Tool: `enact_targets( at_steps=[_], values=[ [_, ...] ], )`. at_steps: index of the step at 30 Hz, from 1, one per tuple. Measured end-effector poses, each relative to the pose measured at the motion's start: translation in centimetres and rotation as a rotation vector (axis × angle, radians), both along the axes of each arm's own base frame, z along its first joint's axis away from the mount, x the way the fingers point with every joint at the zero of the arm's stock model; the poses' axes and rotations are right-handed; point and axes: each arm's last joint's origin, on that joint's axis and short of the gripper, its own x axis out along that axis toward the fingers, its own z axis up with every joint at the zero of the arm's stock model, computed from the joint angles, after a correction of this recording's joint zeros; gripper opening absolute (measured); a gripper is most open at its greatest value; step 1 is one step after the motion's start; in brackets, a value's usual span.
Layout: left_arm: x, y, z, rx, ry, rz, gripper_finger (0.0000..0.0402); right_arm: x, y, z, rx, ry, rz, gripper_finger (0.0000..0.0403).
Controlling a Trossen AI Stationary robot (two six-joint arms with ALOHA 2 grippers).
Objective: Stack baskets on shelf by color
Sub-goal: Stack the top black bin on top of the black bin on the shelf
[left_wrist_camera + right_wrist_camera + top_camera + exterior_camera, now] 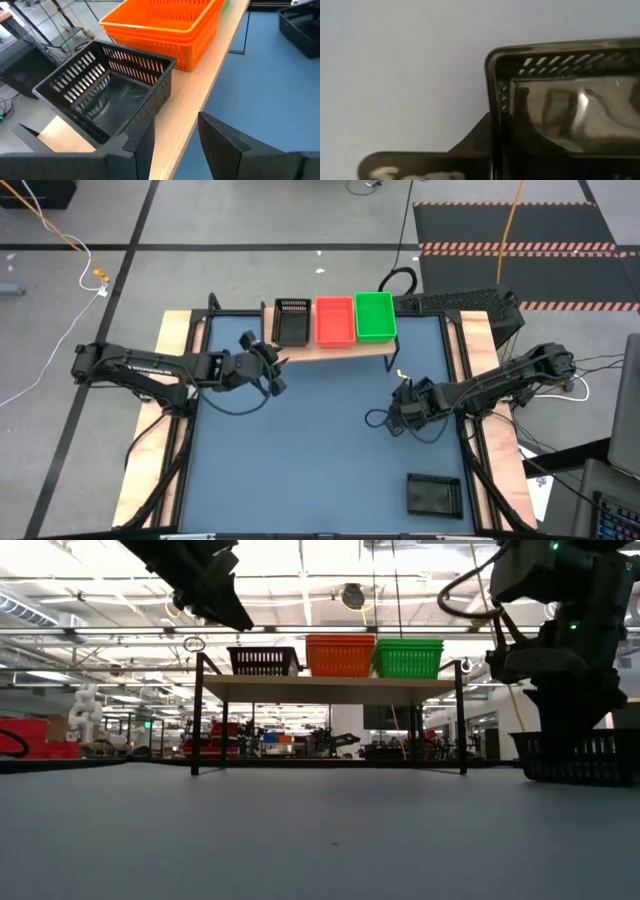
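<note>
Baskets stand in a row on the shelf (340,348) at the far side of the table (320,450): a black basket (291,321) on the left end, a red basket (334,320) in the middle and a green basket (375,316) on the right end, each just beside the next. In the left wrist view the red basket shows a second rim under its top one, and from table height the red and green ones rise taller than the black one.

The left hand (270,367) hangs just in front of the shelf's front edge, near the black basket. Its two fingers (140,145) stand apart with nothing between them, so it is released.

A second black basket (434,494) lies on the table near the front right corner, well apart from the shelf. The right hand (398,418) is over the right half of the table, between the shelf and that basket. Its wrist view shows a corner of a black basket close up over bare table. This hand is nearly shut; whether it is still closing cannot be told.
</note>
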Motion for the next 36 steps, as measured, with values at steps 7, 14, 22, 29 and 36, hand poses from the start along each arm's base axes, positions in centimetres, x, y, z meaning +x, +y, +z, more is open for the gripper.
enact_targets(
  at_steps=[7,14,22,29,36],
  values=[
    [0.3,0.0,-0.4,-0.018,0.006,0.010,0.0152,0.9,1.1,0.9,0.030,-0.116,0.069,0.0004],
    [0.3,0.0,-0.3,-0.019,-0.003,0.011,0.0152,4.1,2.9,4.3,0.075,-0.452,0.207,0.0001],
    [0.2,0.0,-0.4,-0.027,-0.001,0.017,0.0152,7.0,4.4,9.0,0.064,-0.810,0.462,0.0000],
    [-0.4,0.2,0.3,0.008,-0.030,0.078,0.0152,11.7,8.0,10.9,0.102,-0.918,0.802,0.0000],
    [-5.3,0.3,2.6,0.033,-0.057,0.206,0.0152,15.1,9.0,14.0,-0.076,-0.903,1.170,0.0000]
  ],
)
